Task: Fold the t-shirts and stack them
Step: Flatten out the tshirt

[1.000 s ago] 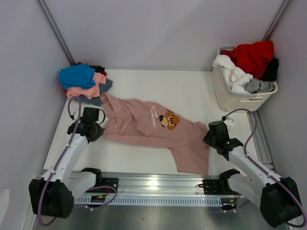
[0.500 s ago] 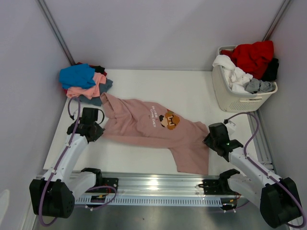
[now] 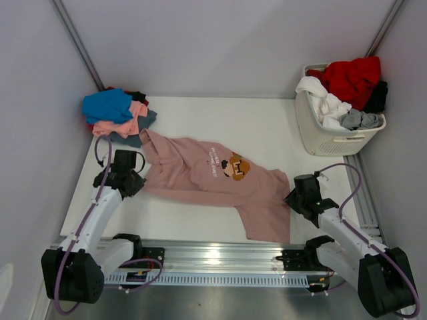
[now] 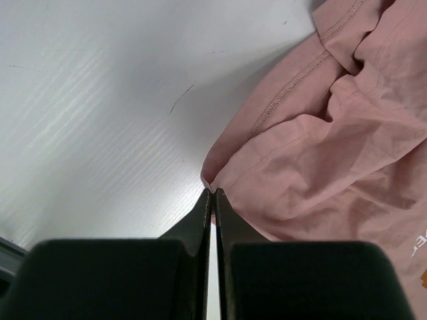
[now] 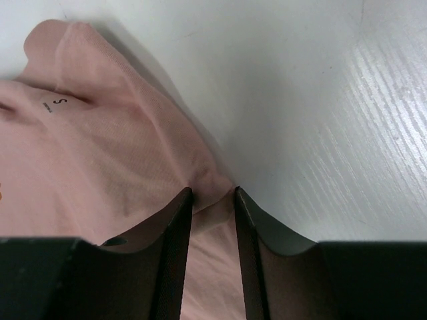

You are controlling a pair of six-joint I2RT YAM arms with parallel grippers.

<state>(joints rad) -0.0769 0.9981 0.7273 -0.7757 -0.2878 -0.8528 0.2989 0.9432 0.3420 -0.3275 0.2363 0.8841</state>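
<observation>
A dusty-pink t-shirt [image 3: 193,175] with a small cartoon and white chest text lies spread askew across the middle of the white table. My left gripper [image 3: 140,180] is shut on its left edge; the left wrist view shows the hem [image 4: 267,113] pinched at the tips of the gripper [image 4: 213,192]. My right gripper [image 3: 289,199] is at the shirt's right edge. In the right wrist view its jaws [image 5: 213,192] stand a little apart, astride a bunched fold of the pink cloth [image 5: 107,147]. More t-shirts, blue and salmon among them, lie heaped [image 3: 119,113] at the back left.
A white slatted laundry basket [image 3: 320,137] stands at the back right, holding red, white and grey clothes [image 3: 350,77]. Grey walls close in on three sides. A metal rail [image 3: 220,257] runs along the near edge between the arm bases.
My right gripper has slid down and toward the near edge along the shirt's right side, and its jaws have narrowed around the cloth. The left arm has stayed put.
</observation>
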